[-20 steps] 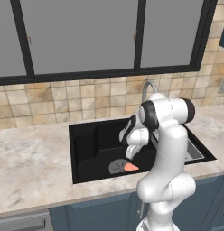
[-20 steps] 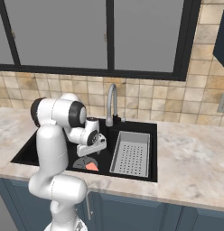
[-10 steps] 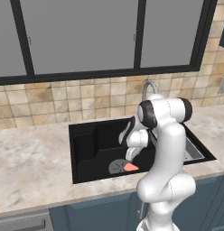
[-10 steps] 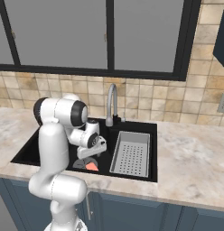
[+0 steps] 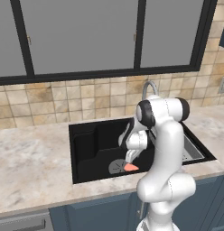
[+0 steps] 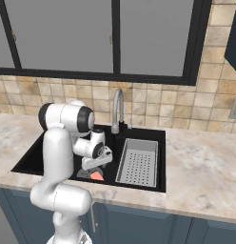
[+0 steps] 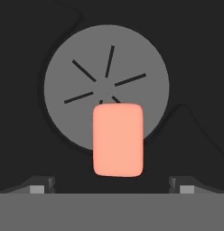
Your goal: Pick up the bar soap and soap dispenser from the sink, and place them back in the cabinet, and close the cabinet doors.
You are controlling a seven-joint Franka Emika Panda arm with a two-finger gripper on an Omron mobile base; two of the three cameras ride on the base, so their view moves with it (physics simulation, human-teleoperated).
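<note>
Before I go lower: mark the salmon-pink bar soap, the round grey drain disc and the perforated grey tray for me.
Salmon-pink bar soap (image 7: 118,140): hand view, middle of its flat top face.
Round grey drain disc (image 7: 68,81): hand view, bare left part, clear of the soap.
Perforated grey tray (image 6: 139,163): right base view, centre of its holed floor.

Even, soft light is cast over all 3 rendered views, and no glare is seen. The sink (image 5: 89,149) interior is rendered very dark. Edges are slightly soft, without visible distortion.
</note>
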